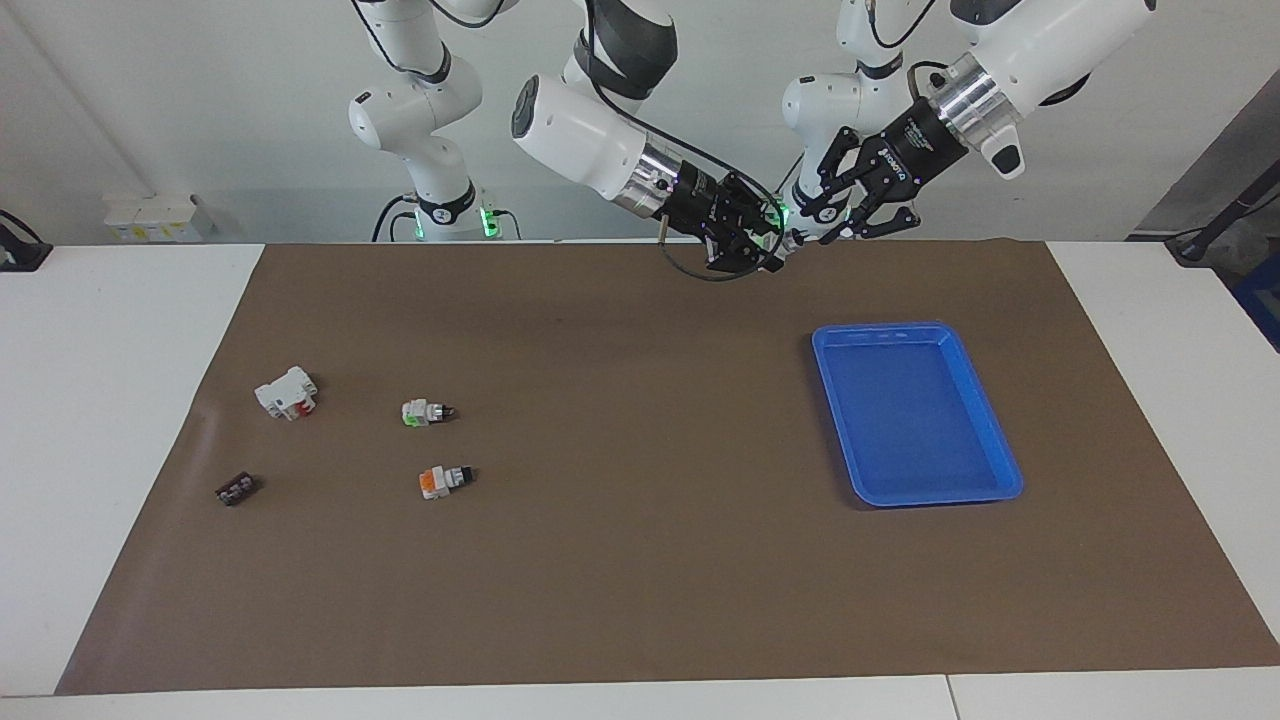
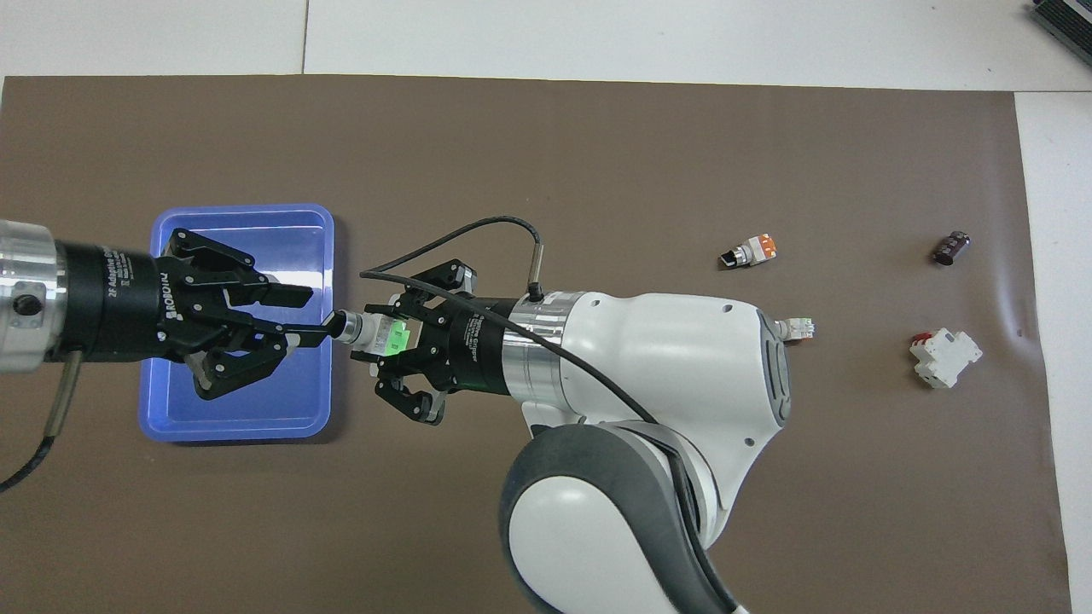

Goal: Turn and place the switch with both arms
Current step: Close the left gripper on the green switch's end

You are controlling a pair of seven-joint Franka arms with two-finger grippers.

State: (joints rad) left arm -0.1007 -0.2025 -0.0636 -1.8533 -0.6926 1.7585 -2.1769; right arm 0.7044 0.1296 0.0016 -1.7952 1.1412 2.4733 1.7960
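My right gripper (image 1: pixel 763 238) is shut on the switch (image 2: pixel 369 331) and holds it tilted in the air over the mat beside the blue tray (image 2: pixel 241 210). The switch's light-green block sits between the gripper's fingers and its black knob (image 2: pixel 339 324) points at my left gripper. My left gripper (image 2: pixel 305 317) is open over the tray, with one fingertip at the knob. In the facing view the left gripper (image 1: pixel 825 222) meets the switch (image 1: pixel 783 236) high above the robots' edge of the mat.
Toward the right arm's end of the mat lie a second green-ended switch (image 1: pixel 425 411), an orange-ended switch (image 1: pixel 443 481), a white-and-red block (image 1: pixel 286 392) and a small dark part (image 1: pixel 235 489). The blue tray (image 1: pixel 915 412) holds nothing.
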